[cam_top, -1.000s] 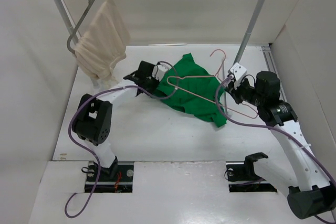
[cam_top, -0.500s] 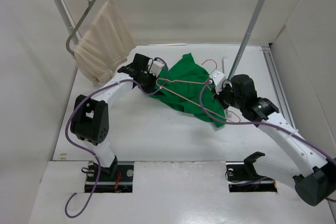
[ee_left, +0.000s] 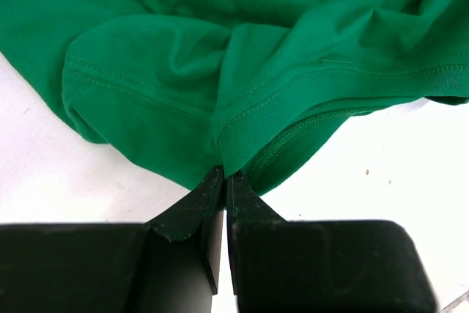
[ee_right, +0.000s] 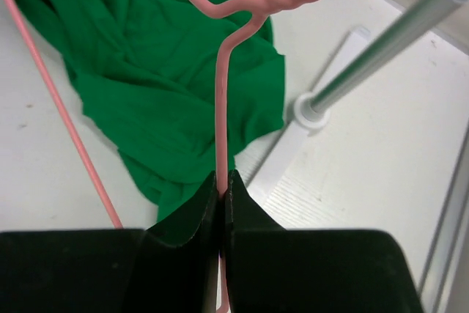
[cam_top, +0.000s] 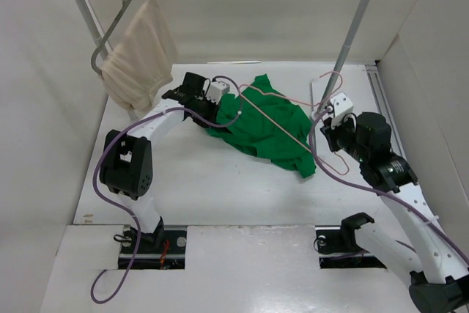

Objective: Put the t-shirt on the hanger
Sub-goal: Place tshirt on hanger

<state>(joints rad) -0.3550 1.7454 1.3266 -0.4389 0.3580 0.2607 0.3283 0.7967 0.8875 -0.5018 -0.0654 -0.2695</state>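
The t-shirt [cam_top: 267, 128] lies crumpled on the tabletop [cam_top: 212, 188] between the two arms. The left gripper [ee_left: 223, 175] is closed on a stitched edge at the cloth's left side. The right gripper [ee_right: 223, 181] is clamped on the wire of the hanger [ee_right: 220, 100], just below its twisted neck, with the triangle tilted over the cloth. The step in hand appears to be threading the hanger into the garment. Lift the pinched edge off the tabletop to open a gap (one layer only, if possible), then steer the hanger's far shoulder into it at a shallow angle. Do not let the thin wire rotate in the grip.
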